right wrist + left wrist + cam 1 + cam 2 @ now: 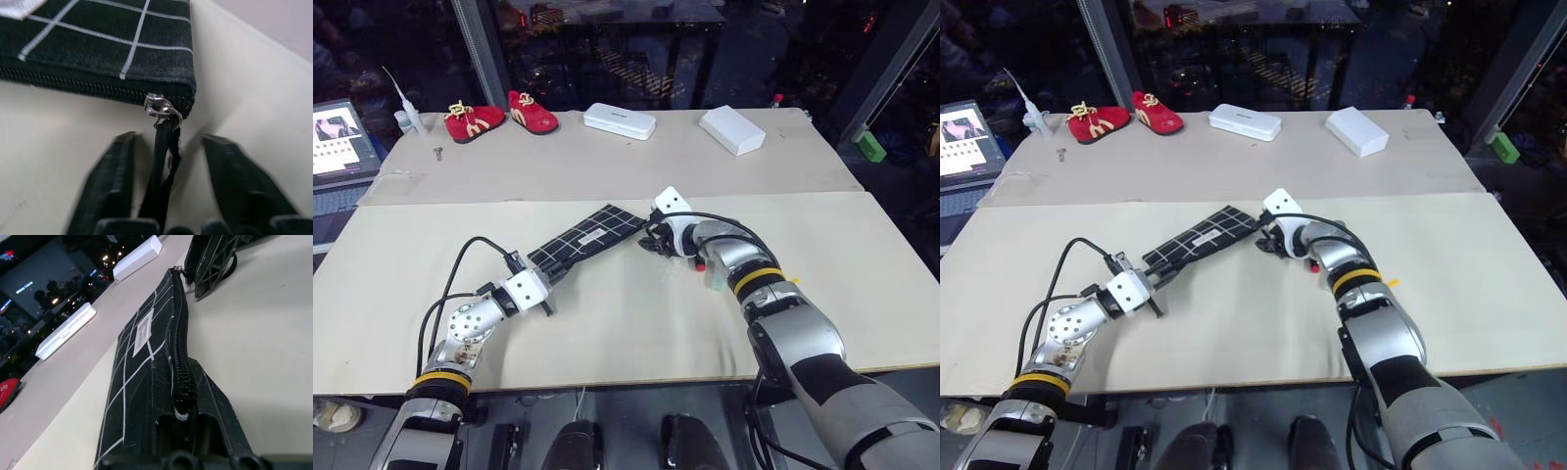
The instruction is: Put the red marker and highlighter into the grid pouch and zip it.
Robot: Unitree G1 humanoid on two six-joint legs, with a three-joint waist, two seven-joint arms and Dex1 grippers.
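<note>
A matt black cloth pouch (586, 238) with a shiny metal zipper pull (163, 105) and cord loop (163, 161) is held by the left gripper above a smooth, pale tabletop (636, 323).

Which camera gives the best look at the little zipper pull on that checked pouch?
The right wrist view: the zipper pull sits close up at the pouch corner, its cord between the right gripper fingers. The left wrist view shows it small at the pouch's far end; in the head views the gripper hides it.

The grid pouch (587, 238) — flat, black with thin white lines and a white label — is held slanted above the table (636, 323) by the left gripper, its zipper's cord loop (164, 161) trailing from one corner.
</note>
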